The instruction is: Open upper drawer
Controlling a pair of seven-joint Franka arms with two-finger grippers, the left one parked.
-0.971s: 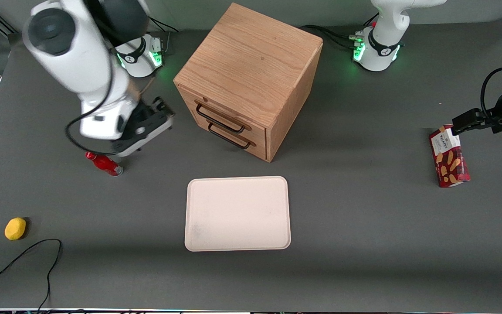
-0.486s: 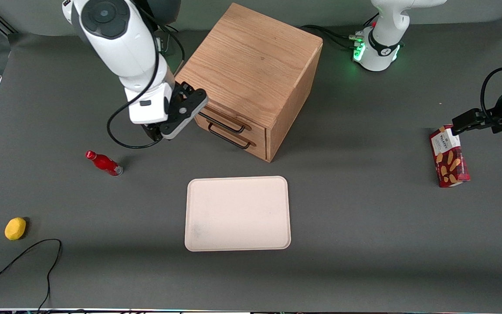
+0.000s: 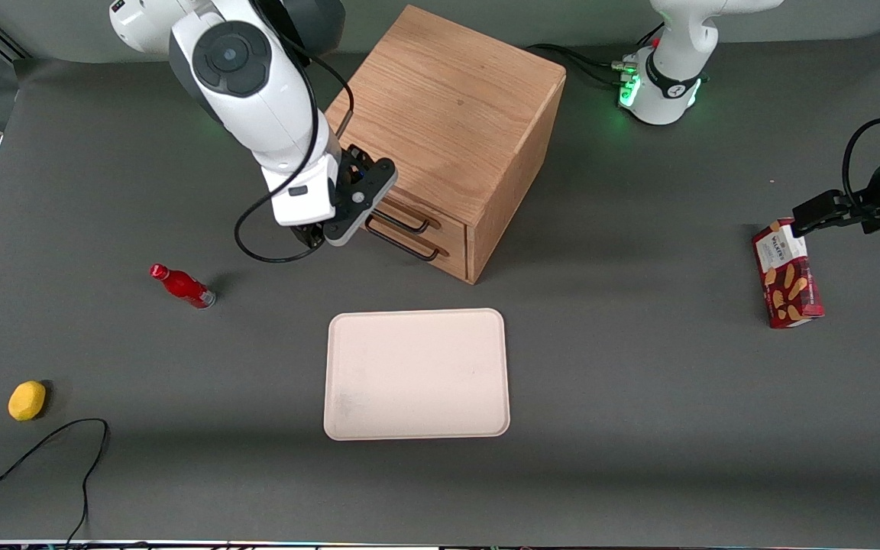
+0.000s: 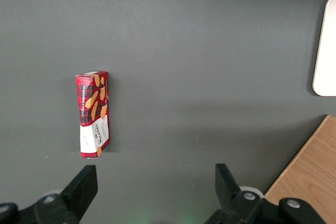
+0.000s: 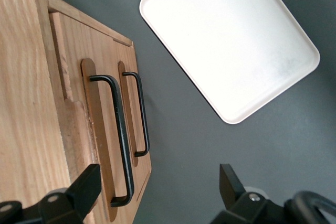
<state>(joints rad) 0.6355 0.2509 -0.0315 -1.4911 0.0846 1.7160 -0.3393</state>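
Upper drawer point(image 5: 102, 129) closed, flush w/ front of oak cabinet point(image 3: 448, 114); its black wire handle point(image 5: 118, 140) sits just above lower drawer's handle point(image 5: 139, 114). Gripper point(image 5: 157, 190) in front of drawer face, at handle's end toward working arm's side, jaws spread wide, holding nothing, not touching handle. Cream tray point(image 3: 417, 374) on tabletop point(image 3: 638, 382), nearer front cam than cabinet. Red bottle point(image 3: 182, 286) and lemon point(image 3: 27, 400) toward working arm's end. Biscuit box point(image 3: 787, 284) toward parked arm's end.

Probably a robotics lab — bench-mounted arm bases point(image 3: 661, 84) with green lights on a grey-matted table point(image 3: 638, 397).
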